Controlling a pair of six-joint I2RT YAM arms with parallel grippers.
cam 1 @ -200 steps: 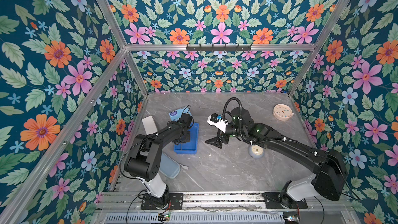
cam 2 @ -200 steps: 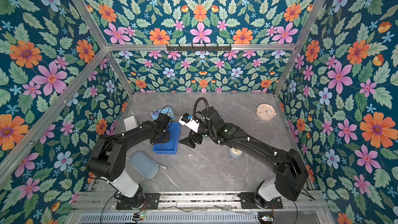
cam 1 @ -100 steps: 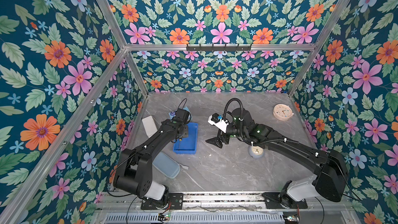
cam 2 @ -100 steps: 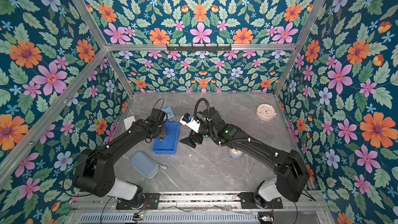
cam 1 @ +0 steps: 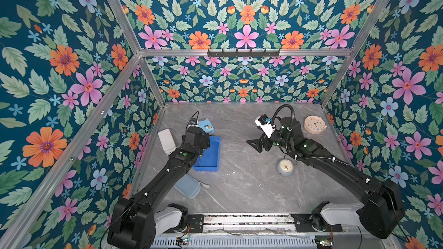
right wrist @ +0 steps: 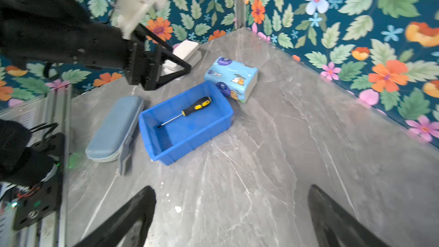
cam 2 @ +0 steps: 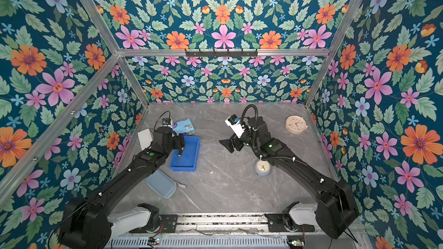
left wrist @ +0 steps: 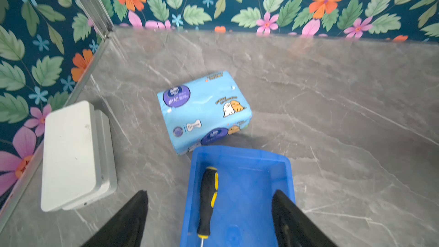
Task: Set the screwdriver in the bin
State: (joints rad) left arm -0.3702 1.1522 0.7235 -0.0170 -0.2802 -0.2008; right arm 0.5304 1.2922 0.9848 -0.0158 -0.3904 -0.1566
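Observation:
The screwdriver (left wrist: 209, 200), with a black-and-yellow handle, lies flat inside the bright blue bin (left wrist: 249, 186) along one long wall. It also shows in the right wrist view, the screwdriver (right wrist: 190, 111) resting on the floor of the bin (right wrist: 190, 143). My left gripper (left wrist: 209, 192) hovers well above it, open, jaws wide apart and touching nothing. In both top views the left gripper (cam 1: 203, 140) (cam 2: 178, 140) sits over the bin's far end (cam 1: 211, 161). My right gripper (right wrist: 231, 187) (cam 1: 255, 143) is open and empty over bare table, right of the bin.
A light blue tissue pack (left wrist: 204, 108) touches the bin's far end. A white box (left wrist: 71, 153) lies by the left wall and a pale blue case (right wrist: 114, 129) near the front. A grey clock (cam 1: 285, 167) and a pink clock (cam 1: 314, 125) stand on the right.
My left gripper has opened and let go of the screwdriver, which now lies in the bin; the gripper has risen a good way. The right arm has moved to the right.

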